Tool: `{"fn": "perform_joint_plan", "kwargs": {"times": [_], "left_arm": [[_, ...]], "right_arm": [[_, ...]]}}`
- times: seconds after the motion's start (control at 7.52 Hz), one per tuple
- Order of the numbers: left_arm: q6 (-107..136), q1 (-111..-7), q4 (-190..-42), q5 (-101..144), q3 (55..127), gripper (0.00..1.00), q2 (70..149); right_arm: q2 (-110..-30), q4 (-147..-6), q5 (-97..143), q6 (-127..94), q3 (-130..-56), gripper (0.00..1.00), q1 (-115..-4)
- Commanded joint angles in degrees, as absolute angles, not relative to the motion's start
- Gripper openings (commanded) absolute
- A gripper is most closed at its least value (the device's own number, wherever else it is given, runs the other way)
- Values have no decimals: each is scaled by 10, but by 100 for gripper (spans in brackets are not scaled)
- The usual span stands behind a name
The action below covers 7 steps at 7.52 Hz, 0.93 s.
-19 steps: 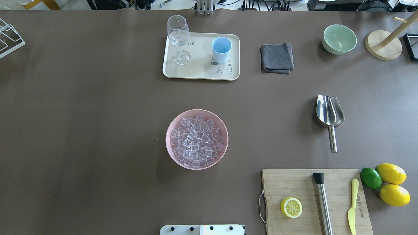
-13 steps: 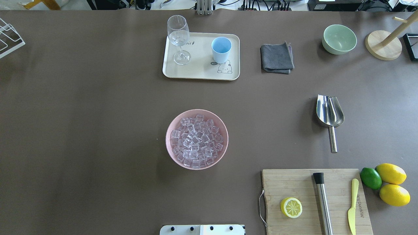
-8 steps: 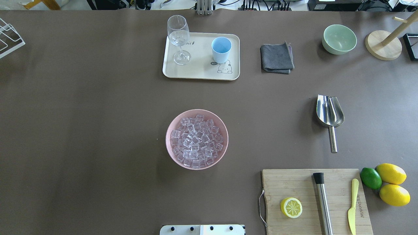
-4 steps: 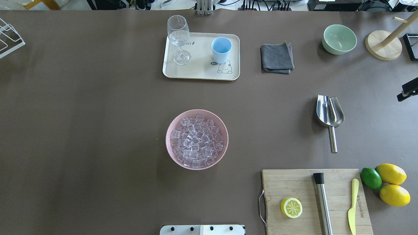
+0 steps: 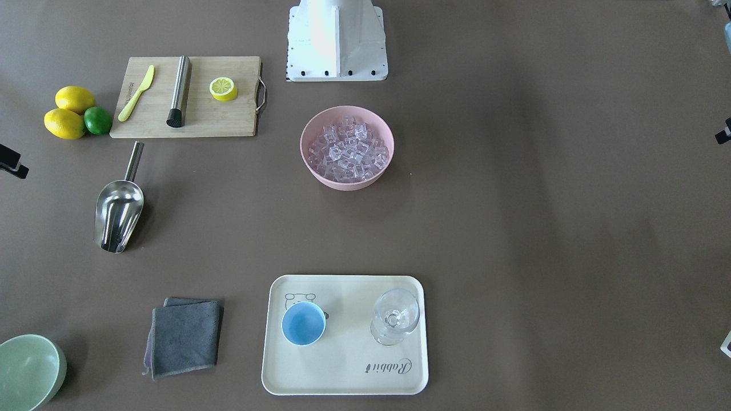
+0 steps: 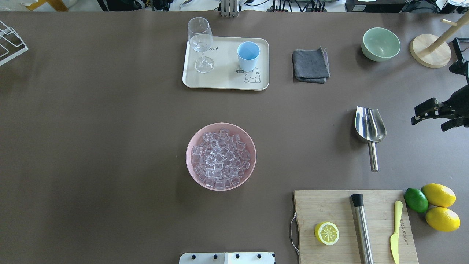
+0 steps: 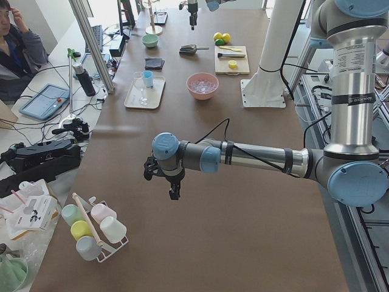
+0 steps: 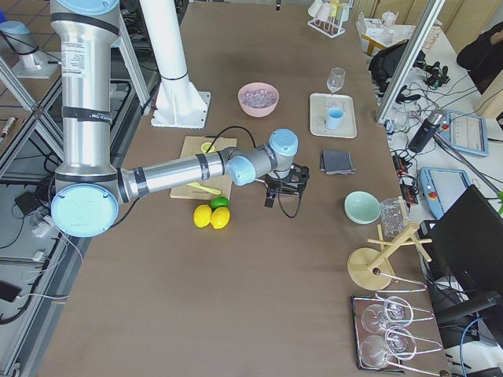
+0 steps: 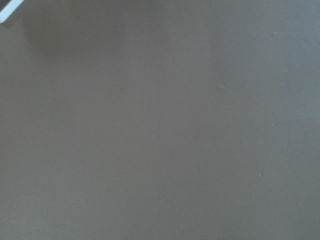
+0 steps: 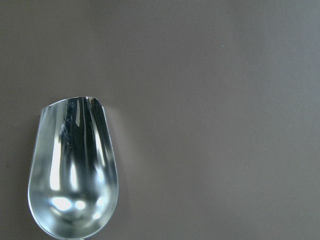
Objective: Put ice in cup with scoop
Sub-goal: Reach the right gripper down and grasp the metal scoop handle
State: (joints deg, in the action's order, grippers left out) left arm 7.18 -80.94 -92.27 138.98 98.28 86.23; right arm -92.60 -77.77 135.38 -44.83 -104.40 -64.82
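The steel scoop [image 6: 370,128] lies on the table at the right, trough towards the far side, handle towards me; it fills the lower left of the right wrist view [image 10: 75,175]. The ice [image 6: 220,157] fills a pink bowl [image 6: 189,146] at mid-table. The light blue cup [image 6: 248,55] stands upright on a cream tray [image 6: 223,82] beside a stemmed glass [image 6: 200,40]. My right gripper [image 6: 432,119] hovers open and empty just right of the scoop. My left gripper [image 7: 173,182] hangs over bare table far to the left; it is empty, but I cannot tell whether it is open or closed.
A cutting board [image 6: 329,205] with a lemon half, a steel cylinder [image 6: 362,227] and a yellow knife sits front right, with lemons and a lime [image 6: 416,200] beside it. A grey cloth [image 6: 310,65], a green bowl [image 6: 381,44] and a wooden stand [image 6: 430,51] are at the back right.
My right gripper has come into the overhead view from the right edge and moved left, nearer the scoop. Nothing on the table has moved.
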Motion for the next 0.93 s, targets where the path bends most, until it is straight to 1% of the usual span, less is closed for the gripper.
{"fn": "perform_joint_plan", "kwargs": {"times": [0.0,0.27,0.53,0.67,0.8], "left_arm": [[75,-736,-923,1390,1025,98,895],[75,-671,-924,1390,1055,98,941],[74,-595,-935,1390,1077,98,1001],[74,-563,-985,1388,1079,98,1010],[74,-529,-1077,1385,1075,98,1009]], "right_arm": [[-926,-680,1318,-631,-1040,100,-558],[-921,-651,1267,-706,-1042,100,-482],[-915,-650,1264,-713,-1043,100,-459],[-916,-650,1268,-712,-1043,100,-456],[-915,-651,1269,-713,-1042,100,-449]]}}
